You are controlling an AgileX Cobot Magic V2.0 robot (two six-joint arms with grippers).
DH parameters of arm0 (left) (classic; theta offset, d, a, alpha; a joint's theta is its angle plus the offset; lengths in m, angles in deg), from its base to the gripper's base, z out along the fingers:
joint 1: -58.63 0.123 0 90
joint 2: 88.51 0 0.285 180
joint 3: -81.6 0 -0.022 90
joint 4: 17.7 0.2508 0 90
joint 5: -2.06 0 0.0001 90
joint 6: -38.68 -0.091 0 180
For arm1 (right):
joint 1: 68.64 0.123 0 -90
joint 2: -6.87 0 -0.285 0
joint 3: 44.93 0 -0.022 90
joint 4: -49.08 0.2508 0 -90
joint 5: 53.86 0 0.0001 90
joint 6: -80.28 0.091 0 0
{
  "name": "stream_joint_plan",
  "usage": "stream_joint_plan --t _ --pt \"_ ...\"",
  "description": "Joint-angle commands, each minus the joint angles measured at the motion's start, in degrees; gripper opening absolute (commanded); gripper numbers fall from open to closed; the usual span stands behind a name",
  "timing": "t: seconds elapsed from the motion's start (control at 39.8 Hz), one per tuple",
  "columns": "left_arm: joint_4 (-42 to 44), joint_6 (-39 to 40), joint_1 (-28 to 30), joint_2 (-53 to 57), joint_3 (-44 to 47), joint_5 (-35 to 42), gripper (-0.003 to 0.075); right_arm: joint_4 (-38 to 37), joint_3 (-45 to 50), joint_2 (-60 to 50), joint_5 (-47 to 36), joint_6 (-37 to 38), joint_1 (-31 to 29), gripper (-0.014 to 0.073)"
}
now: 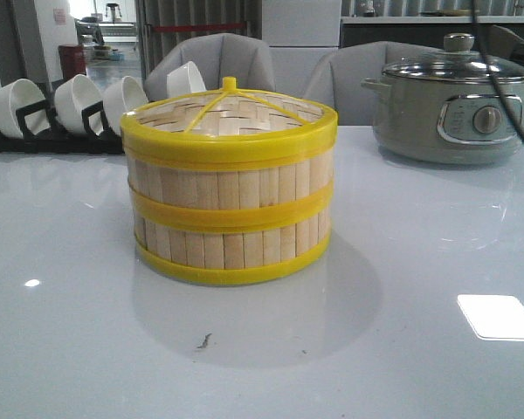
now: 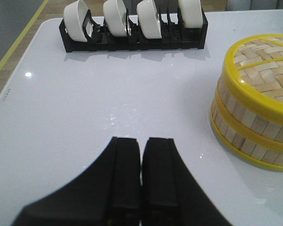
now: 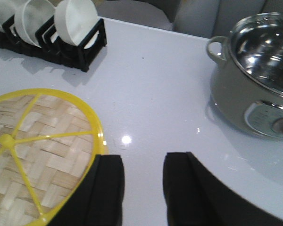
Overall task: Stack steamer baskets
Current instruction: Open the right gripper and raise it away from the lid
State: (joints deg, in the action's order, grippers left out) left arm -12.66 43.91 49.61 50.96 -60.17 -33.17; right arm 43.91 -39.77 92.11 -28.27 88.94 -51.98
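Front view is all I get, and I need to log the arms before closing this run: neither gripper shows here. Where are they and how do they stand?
Observer: The left gripper is shut, fingers pressed together, holding nothing, over bare table beside the steamer baskets.
Operator: And the right one?
Observer: The right gripper is open and empty, one finger by the rim of the lid, not touching it that I can see.
Operator: Is the lid seated?
Observer: From above it looks level on the stack, its yellow spokes meeting at the knob.
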Motion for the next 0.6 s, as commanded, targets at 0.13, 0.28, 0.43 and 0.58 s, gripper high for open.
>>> stream_joint_plan --t 0.13,0.28,0.43,0.58 --pt "0.1 0.5 -0.4 -0.3 -1.7 4.9 0.0087 -0.8 16.5 -14.7 -14.0 -0.1 -6.6 0.0332" --pt "0.1 0.5 -0.4 -0.3 -1.7 4.9 0.0087 -0.8 26.9 -22.6 -19.9 -0.1 -9.9 0.0332" --pt "0.1 0.5 -0.4 -0.3 -1.7 4.9 0.0087 -0.8 36.2 -30.9 -24.7 -0.1 -13.9 0.0332" --pt "0.1 0.5 -0.4 -0.3 -1.7 4.9 0.0087 -0.8 43.3 -38.9 -25.6 -0.1 -19.2 0.0332"
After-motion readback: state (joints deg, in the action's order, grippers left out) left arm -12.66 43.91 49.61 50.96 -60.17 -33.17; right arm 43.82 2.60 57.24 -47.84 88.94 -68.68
